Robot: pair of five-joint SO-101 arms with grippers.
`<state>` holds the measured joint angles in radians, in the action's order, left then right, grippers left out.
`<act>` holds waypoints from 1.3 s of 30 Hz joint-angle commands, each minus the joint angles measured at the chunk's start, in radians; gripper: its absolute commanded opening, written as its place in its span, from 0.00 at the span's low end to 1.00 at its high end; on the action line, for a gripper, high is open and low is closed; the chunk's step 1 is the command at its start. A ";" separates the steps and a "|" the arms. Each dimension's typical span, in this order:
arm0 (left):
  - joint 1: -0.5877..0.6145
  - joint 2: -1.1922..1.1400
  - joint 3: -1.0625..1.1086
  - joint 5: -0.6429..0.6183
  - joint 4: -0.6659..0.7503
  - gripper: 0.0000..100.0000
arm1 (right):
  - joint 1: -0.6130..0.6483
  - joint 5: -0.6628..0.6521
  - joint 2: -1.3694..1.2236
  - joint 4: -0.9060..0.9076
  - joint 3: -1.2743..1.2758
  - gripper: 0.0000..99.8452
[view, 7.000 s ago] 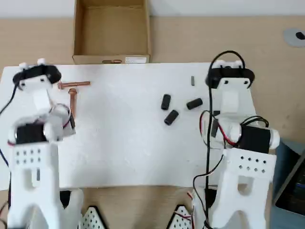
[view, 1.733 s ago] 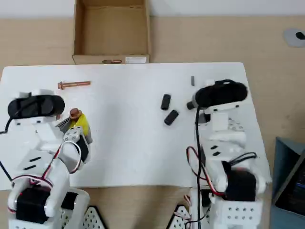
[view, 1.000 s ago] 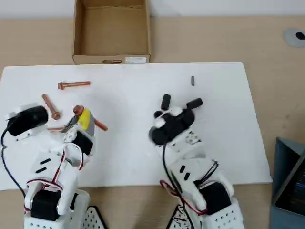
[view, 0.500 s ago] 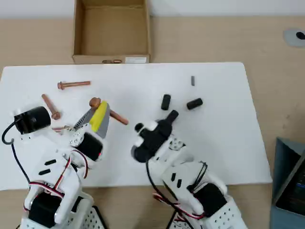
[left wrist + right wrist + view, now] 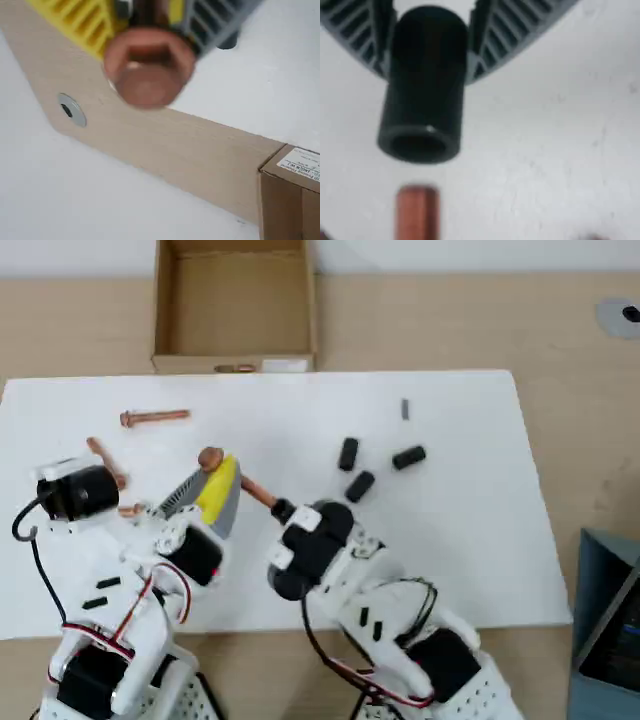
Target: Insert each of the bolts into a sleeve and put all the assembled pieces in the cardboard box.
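My left gripper (image 5: 208, 478), with one yellow and one grey finger, is shut on a copper bolt (image 5: 252, 490) held just below its hex head (image 5: 149, 70). The shank points toward the right arm. My right gripper (image 5: 283, 510) is shut on a black sleeve (image 5: 424, 85), whose open end faces the bolt's tip (image 5: 417, 212) across a small gap. Three more black sleeves (image 5: 360, 485) lie on the white board right of centre. Loose bolts (image 5: 155, 417) lie at the left. The cardboard box (image 5: 162, 310) stands open at the back left.
A handle hole is cut in the box's front wall. A small dark pin (image 5: 404, 410) lies on the white board (image 5: 480, 540) behind the sleeves. Bare wooden table surrounds the board. A grey bin (image 5: 605, 620) stands at the right edge.
The left gripper has carried the bolt a little toward the middle. The right gripper has swung left with the sleeve until it faces the bolt's tip.
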<state>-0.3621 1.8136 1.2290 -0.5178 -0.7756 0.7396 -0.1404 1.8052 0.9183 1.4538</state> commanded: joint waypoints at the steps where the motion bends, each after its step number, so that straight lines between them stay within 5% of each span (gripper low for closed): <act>1: -0.009 0.012 0.008 0.006 0.018 0.00 | 0.015 -0.021 0.131 -0.026 -0.068 0.01; 24: -0.104 0.008 0.077 0.006 0.020 0.00 | 0.016 -0.066 0.131 -0.057 -0.062 0.01; 39: -0.242 0.008 0.218 0.133 0.017 0.00 | 0.016 -0.066 0.131 -0.055 -0.062 0.01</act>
<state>-0.5785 1.8228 1.4239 -0.3982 -0.7557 0.7380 -0.1987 1.8067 0.8968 1.4492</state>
